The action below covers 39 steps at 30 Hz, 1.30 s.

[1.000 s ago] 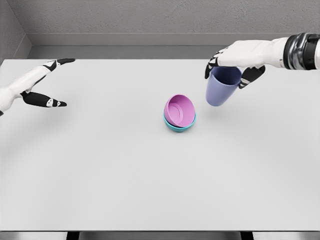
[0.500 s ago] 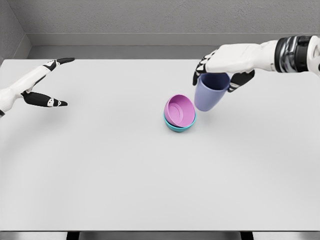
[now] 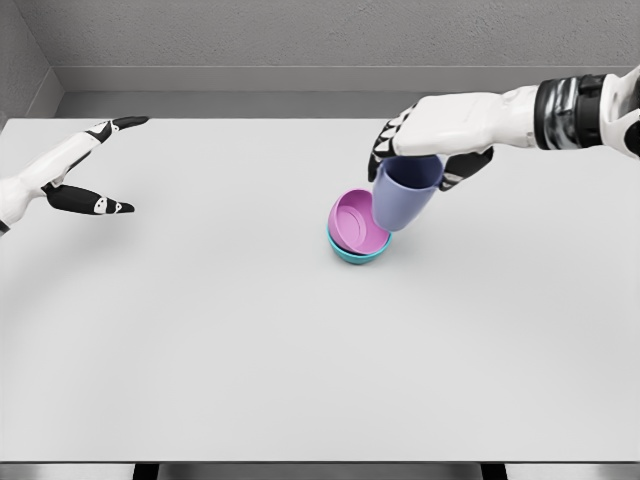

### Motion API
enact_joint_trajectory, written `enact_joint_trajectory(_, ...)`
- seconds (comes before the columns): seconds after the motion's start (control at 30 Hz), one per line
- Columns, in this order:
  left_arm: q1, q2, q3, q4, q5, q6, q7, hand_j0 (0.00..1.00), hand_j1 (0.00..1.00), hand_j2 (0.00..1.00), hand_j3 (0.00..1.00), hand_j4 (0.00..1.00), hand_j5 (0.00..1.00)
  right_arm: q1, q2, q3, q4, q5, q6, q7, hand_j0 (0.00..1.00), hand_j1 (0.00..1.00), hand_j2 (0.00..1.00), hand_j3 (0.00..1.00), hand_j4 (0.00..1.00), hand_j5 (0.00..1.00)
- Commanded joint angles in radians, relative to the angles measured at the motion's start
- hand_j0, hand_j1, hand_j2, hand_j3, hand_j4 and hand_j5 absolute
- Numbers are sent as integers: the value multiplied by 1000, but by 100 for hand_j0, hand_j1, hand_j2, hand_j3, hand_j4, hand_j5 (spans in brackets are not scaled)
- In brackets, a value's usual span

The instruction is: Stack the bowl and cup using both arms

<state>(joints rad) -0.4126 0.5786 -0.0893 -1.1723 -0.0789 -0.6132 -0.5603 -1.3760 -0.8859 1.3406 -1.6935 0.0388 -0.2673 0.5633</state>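
Gripping the lavender cup (image 3: 403, 198) by its rim from above, the right hand (image 3: 428, 140) holds it slightly tilted, its base overlapping the right edge of the pink bowl (image 3: 355, 221). That pink bowl sits tipped inside a teal bowl (image 3: 356, 253) near the middle of the white table (image 3: 300, 350). I cannot tell whether the cup touches the bowl. Over at nine o'clock, well apart from the bowls, the left hand (image 3: 75, 170) hovers with its fingers spread wide, holding nothing.
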Motion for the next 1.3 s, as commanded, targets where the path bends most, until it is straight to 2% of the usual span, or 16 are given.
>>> enact_joint_trajectory(0.0,0,0,0,0,8,2,0,100,100,100,100,100,100,0,12,-1,0,-2,-1,-2,71,71,71,71,71,71)
enact_joint_trajectory(0.6,-2,-6,0,8,8,2,0,100,100,100,100,100,100,5,77,0,5,4,8,-2,71,71,71,71,71,71)
enact_joint_trajectory(1.27,-2,-16,0,5,8,2,0,100,100,100,100,100,100,26,84,5,20,13,16,0,70,70,70,70,70,70)
